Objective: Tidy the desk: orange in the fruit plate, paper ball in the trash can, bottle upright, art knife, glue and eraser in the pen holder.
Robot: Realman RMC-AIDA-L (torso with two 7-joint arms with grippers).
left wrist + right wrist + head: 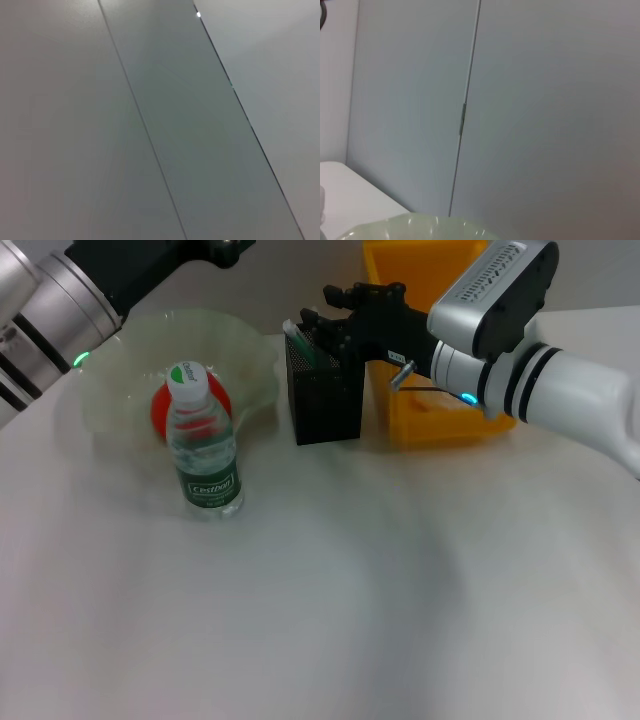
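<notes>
Right claw (325, 315), upper centre of frame, sits over the pen holder (325, 400); it is partly open. Bottle (203, 445) stands upright.

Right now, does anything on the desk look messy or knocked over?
Nothing stands out. The bottle stands upright beside the fruit plate, the orange sits in the plate, and the right gripper is over the black pen holder.

The right tool (330, 315) is held out over the pen holder (325, 390); the left arm (60, 310) is raised beyond the plate (110, 410).
</notes>
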